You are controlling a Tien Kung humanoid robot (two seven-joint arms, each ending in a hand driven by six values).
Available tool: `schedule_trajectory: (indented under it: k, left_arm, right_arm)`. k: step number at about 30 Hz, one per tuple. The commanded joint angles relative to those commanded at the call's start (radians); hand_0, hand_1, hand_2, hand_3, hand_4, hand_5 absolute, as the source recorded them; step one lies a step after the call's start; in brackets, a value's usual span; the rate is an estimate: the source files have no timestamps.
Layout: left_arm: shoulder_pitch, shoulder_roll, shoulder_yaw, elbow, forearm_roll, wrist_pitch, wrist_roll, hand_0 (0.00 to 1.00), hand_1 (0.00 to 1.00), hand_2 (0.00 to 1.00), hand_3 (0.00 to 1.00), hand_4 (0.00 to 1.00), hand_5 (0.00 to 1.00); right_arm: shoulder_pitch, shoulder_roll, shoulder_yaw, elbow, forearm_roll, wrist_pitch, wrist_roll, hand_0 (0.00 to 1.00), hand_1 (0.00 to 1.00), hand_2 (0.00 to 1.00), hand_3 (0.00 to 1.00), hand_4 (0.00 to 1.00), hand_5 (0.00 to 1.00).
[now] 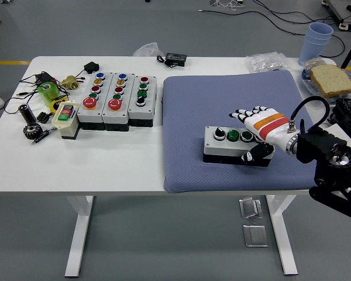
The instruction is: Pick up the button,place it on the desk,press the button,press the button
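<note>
The button box [225, 143], grey with a black base, lies on the blue mat [222, 93] near the mat's front edge. Its top shows a black selector knob and two green buttons. My right hand [253, 130], white-gloved with an orange band, hovers over the box's right end. Its fingers are spread and point left above the box top, and its thumb [253, 156] sits against the box's front side. The hand does not grasp the box. My left arm is out of view.
Three larger button boxes [118, 99] stand side by side at the back left, with a small switch box [65, 117], a green roll [47, 92], a gear [32, 132] and cables beside them. Bread [332, 79], blue cups [317, 38] and a plastic bag [266, 60] are at the back right.
</note>
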Motion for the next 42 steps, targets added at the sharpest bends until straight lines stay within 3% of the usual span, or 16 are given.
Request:
schedule_trajectory:
  k: [5, 6, 8, 11, 12, 14, 17, 18, 19, 22, 23, 24, 29, 30, 31, 42]
  left_arm:
    - [0.003, 0.0, -0.002, 0.0, 0.007, -0.001, 0.001, 0.528, 0.418, 0.417, 0.427, 0.249, 0.511]
    - [0.003, 0.0, -0.002, 0.0, 0.007, -0.001, 0.001, 0.529, 0.418, 0.416, 0.426, 0.253, 0.51]
    - [0.005, 0.0, -0.001, 0.0, 0.005, -0.001, 0.0, 0.529, 0.418, 0.416, 0.426, 0.253, 0.51]
    - [0.009, 0.0, 0.003, 0.0, 0.002, -0.002, -0.002, 0.529, 0.418, 0.416, 0.426, 0.253, 0.51]
    - [0.009, 0.0, 0.004, 0.0, 0.002, -0.001, -0.003, 0.529, 0.418, 0.416, 0.426, 0.252, 0.509]
    - [0.009, 0.0, 0.006, 0.0, 0.001, -0.002, -0.004, 0.529, 0.418, 0.416, 0.426, 0.252, 0.509]
    - [0.007, 0.0, 0.008, 0.0, -0.01, -0.002, -0.006, 0.529, 0.418, 0.416, 0.426, 0.252, 0.509]
    - [0.006, 0.0, 0.008, 0.0, -0.011, -0.002, -0.007, 0.529, 0.418, 0.417, 0.426, 0.25, 0.507]
    - [0.005, 0.0, 0.005, 0.0, -0.009, -0.002, -0.006, 0.529, 0.418, 0.417, 0.426, 0.25, 0.507]
    - [0.004, 0.0, 0.001, 0.0, 0.003, -0.004, -0.004, 0.529, 0.418, 0.417, 0.426, 0.25, 0.507]
    - [0.003, 0.0, 0.001, 0.0, 0.007, -0.004, -0.004, 0.529, 0.418, 0.417, 0.426, 0.25, 0.507]
    - [0.003, 0.0, 0.001, 0.0, 0.008, -0.005, -0.004, 0.53, 0.418, 0.417, 0.427, 0.249, 0.503]
    - [0.003, 0.0, 0.003, 0.0, -0.001, -0.004, -0.006, 0.53, 0.418, 0.417, 0.427, 0.249, 0.503]
    - [0.003, 0.0, 0.003, 0.0, 0.0, -0.005, -0.006, 0.531, 0.418, 0.417, 0.426, 0.249, 0.502]
    - [0.003, 0.0, 0.003, 0.0, 0.001, -0.005, -0.005, 0.531, 0.418, 0.417, 0.426, 0.249, 0.502]
    - [0.001, 0.0, 0.005, 0.0, -0.001, -0.005, -0.005, 0.531, 0.419, 0.417, 0.426, 0.251, 0.5]
  right_arm:
    - [-0.03, -0.056, 0.038, 0.07, -0.022, 0.006, -0.011, 0.963, 0.882, 0.998, 0.998, 0.969, 0.391]
    - [-0.034, -0.063, 0.044, 0.078, -0.023, 0.003, -0.008, 0.961, 0.88, 0.998, 0.998, 0.945, 0.308]
    - [-0.055, -0.095, 0.083, 0.128, -0.022, -0.011, 0.024, 0.961, 0.88, 0.998, 0.998, 0.945, 0.308]
    - [-0.125, -0.126, 0.183, 0.196, -0.021, 0.012, 0.024, 0.961, 0.88, 0.998, 0.998, 0.945, 0.308]
    - [-0.149, -0.131, 0.226, 0.214, -0.02, 0.015, 0.023, 0.942, 0.871, 0.973, 0.957, 0.916, 0.261]
    - [-0.204, -0.147, 0.3, 0.259, 0.015, 0.005, 0.026, 0.942, 0.871, 0.973, 0.957, 0.916, 0.261]
    - [-0.302, -0.174, 0.42, 0.345, 0.063, -0.077, 0.037, 0.942, 0.871, 0.973, 0.957, 0.916, 0.261]
    - [-0.321, -0.182, 0.442, 0.365, 0.081, -0.108, 0.035, 0.466, 0.305, 0.491, 0.784, 0.735, 0.13]
    - [-0.346, -0.197, 0.458, 0.398, 0.13, -0.163, 0.03, 0.466, 0.305, 0.491, 0.784, 0.735, 0.13]
    - [-0.368, -0.214, 0.458, 0.43, 0.187, -0.201, 0.011, 0.466, 0.305, 0.491, 0.784, 0.735, 0.13]
    - [-0.372, -0.218, 0.456, 0.436, 0.192, -0.201, 0.003, 0.466, 0.305, 0.491, 0.784, 0.735, 0.13]
    - [-0.378, -0.224, 0.455, 0.443, 0.198, -0.193, -0.007, 0.256, 0.037, 0.274, 0.637, 0.645, 0.002]
    - [-0.384, -0.24, 0.446, 0.461, 0.206, -0.109, -0.085, 0.256, 0.037, 0.274, 0.637, 0.645, 0.002]
    - [-0.381, -0.238, 0.443, 0.458, 0.204, -0.098, -0.094, 0.18, 0.002, 0.229, 0.683, 0.558, 0.002]
    - [-0.374, -0.232, 0.439, 0.451, 0.198, -0.087, -0.102, 0.18, 0.002, 0.229, 0.683, 0.558, 0.002]
    - [-0.333, -0.172, 0.41, 0.37, 0.172, -0.039, -0.154, 0.146, 0.002, 0.208, 0.69, 0.531, 0.002]
